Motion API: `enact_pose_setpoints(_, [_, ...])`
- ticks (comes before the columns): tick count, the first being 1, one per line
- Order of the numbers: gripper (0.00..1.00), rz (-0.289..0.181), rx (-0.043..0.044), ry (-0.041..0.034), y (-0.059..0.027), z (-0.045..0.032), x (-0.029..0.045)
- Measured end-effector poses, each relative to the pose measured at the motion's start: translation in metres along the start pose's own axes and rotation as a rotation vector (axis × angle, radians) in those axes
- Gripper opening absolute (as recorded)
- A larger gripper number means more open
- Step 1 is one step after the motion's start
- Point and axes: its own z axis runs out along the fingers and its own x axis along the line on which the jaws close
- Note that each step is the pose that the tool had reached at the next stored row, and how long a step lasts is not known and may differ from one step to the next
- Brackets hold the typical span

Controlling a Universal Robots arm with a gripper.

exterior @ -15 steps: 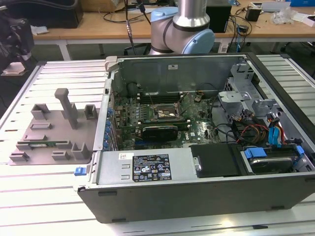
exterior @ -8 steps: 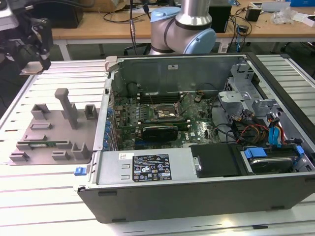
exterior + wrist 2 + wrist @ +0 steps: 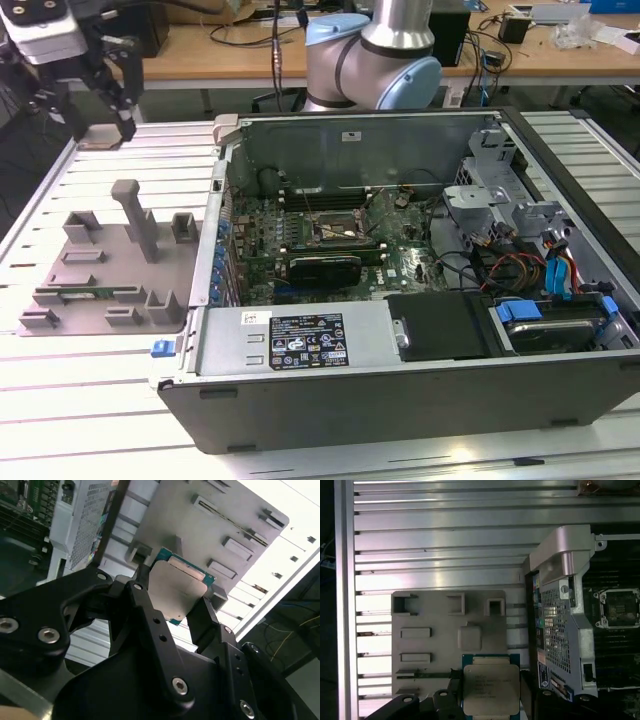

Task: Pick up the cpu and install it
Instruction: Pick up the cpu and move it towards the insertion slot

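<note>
Gripper (image 3: 174, 594) clamped on two opposite edges of the cpu (image 3: 491, 690), lifted off the tabletop (image 3: 90, 400), with the grey fixture tray (image 3: 430, 615) behind it in both wrist views. In the exterior view the gripper is at upper left of the frame, well apart from the socket (image 3: 335, 228). The cpu is judged light, rigid, smooth-topped and fragile underneath, so it should be held by its edges only.

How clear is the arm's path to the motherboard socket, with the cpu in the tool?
Likely yes. The case lies open side up and nothing covers the socket in the exterior view. The tool, shut on the cpu, hangs near the fixture tray outside the case; only the case wall stands between.
</note>
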Motion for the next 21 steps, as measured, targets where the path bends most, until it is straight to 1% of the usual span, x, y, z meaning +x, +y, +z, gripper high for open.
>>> enact_pose_setpoints(2, [0.55,0.0,0.0,0.0,0.0005,0.0003,-0.0095])
enact_pose_setpoints(6, [0.55,0.0,-0.0001,-0.0001,0.0018,0.0013,-0.0362])
enact_pose_setpoints(9, [0.55,0.0,0.0,0.0,0.0026,0.0017,-0.0522])
enact_pose_setpoints(10, [0.55,0.0,0.0,0.0001,0.0028,0.0018,-0.056])
enact_pose_setpoints(11, [0.55,0.0,-0.0001,0.0,0.003,0.0021,-0.0621])
enact_pose_setpoints(12, [0.55,0.0,-0.0001,0.0,0.0035,0.0024,-0.07])
enact_pose_setpoints(16, [0.55,0.0,0.0,0.0,0.0041,0.0028,-0.0837])
enact_pose_setpoints(18, [0.55,0.0,0.0,0.0001,0.0046,0.0031,-0.0934])
enact_pose_setpoints(20, [0.55,0.0,-0.0001,0.0,0.0049,0.0033,-0.0996])
enact_pose_setpoints(21, [0.55,0.0,0.0,0.0001,0.0052,0.0035,-0.106])
